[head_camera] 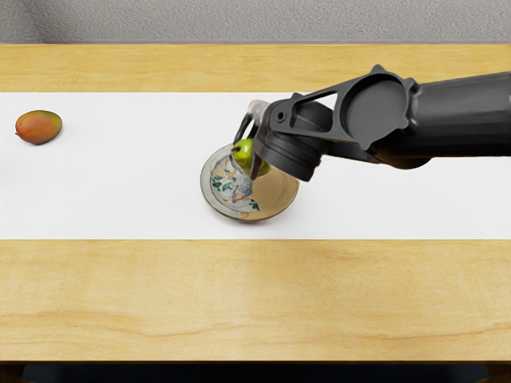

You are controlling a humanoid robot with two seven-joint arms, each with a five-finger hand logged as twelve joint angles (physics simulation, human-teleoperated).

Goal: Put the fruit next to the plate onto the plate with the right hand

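Observation:
A round patterned plate (231, 195) lies near the middle of the white strip. Over its far side my right hand (254, 152) holds a small green fruit (243, 149), its fingers curled around it. The arm comes in from the right edge and hides part of the plate's far rim and part of the fruit. I cannot tell whether the fruit touches the plate or hangs just above it.
A red-green mango (38, 126) lies at the far left of the white strip (120, 175). The strip runs across a wooden table (255, 295). The left arm does not show.

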